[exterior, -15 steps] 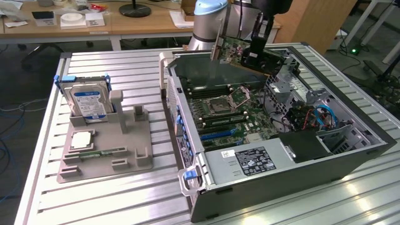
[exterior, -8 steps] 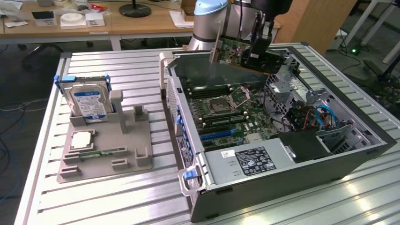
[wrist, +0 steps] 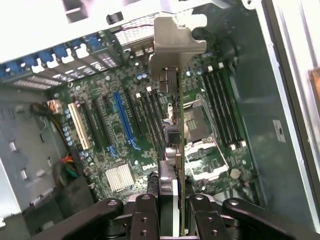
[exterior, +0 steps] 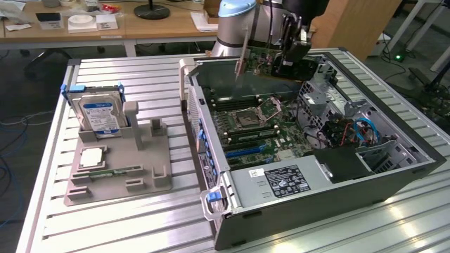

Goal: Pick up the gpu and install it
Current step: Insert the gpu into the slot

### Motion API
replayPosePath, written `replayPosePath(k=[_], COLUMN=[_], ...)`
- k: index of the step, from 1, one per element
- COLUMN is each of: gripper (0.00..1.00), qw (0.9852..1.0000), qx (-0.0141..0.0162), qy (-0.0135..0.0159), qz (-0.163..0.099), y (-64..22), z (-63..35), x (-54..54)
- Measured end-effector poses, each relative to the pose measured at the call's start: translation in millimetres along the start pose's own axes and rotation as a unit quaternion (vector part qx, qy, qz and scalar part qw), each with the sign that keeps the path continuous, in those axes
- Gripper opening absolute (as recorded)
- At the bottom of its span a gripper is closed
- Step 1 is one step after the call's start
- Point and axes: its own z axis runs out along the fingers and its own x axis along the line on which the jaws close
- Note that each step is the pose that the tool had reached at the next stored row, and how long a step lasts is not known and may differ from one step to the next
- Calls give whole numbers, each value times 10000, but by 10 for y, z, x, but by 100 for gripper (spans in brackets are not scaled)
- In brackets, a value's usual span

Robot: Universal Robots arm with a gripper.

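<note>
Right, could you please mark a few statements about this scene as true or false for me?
1. The gripper holds the gpu between its jaws. True.
2. The gpu is seated in a slot. False: it hangs above the motherboard, clear of the slots.
3. The hard drive stands upright in the grey holder. True.
4. The computer case is closed. False: its side is open and the motherboard shows.
</note>
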Motion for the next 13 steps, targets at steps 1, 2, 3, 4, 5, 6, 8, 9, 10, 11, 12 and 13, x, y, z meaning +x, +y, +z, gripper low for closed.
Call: replayPosePath(k=[1, 2, 3, 4, 5, 6, 8, 9, 10, 11, 12, 13], gripper=[28, 28, 28, 28, 28, 28, 28, 28, 28, 28, 28, 28], qw=[10000, 9998, 9996, 9993, 9990, 9985, 9973, 9966, 9958, 9950, 9940, 9929], qx=[-2, -3, -4, -6, -7, -8, -11, -12, -14, -15, -16, -18], qy=[0, 0, 0, 0, 1, 1, 1, 0, 1, 0, 0, 0], qz=[-98, -188, -278, -368, -458, -548, -733, -822, -912, -1001, -1090, -1185], y=[0, 0, 0, 0, 0, 0, 0, 0, 0, 0, 0, 0], z=[1, 3, 4, 6, 7, 8, 12, 13, 15, 17, 20, 22], x=[0, 0, 0, 0, 0, 0, 0, 0, 0, 0, 0, 0])
